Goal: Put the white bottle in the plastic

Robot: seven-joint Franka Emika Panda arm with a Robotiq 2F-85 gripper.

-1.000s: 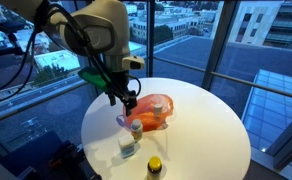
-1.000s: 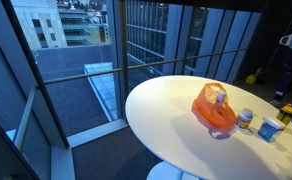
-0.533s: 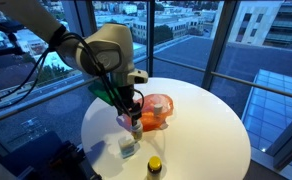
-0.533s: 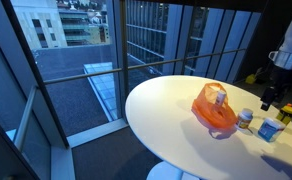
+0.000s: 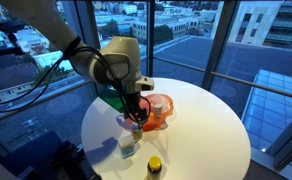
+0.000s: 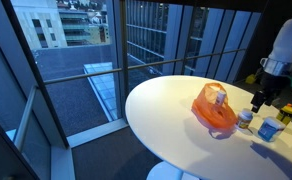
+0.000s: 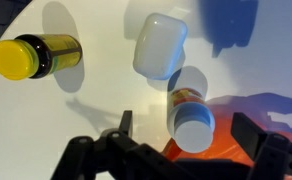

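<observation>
- Fingers [image 7: 124,130] of the black Robotiq gripper [image 7: 188,128] are spread wide in the wrist view. One stands on each side of a small bottle with a white cap and an amber label [image 7: 191,112], and neither visibly touches it.
- That white-capped bottle stands upright on the round white table [image 7: 86,110]. It is outside the crumpled orange plastic bag [image 7: 186,160] and right at the bag's edge.
- In an exterior view the gripper [image 5: 136,119] hangs low over the bottle [image 5: 136,129], with the orange plastic [image 5: 159,110] just beside it on the table.
- In an exterior view the gripper [image 6: 259,103] is above and close to the same bottle [image 6: 245,120], which sits near the plastic [image 6: 214,108] without being inside it.
- A pale, rounded-square container [image 7: 161,45] stands just beside the white-capped bottle, on the side away from the plastic. Whether the two touch cannot be told.
- A dark bottle with a yellow cap [image 7: 36,56] stands well apart from both, near the table's edge [image 5: 154,165].
- Tall glass panes behind the table show city buildings [image 5: 266,25].
</observation>
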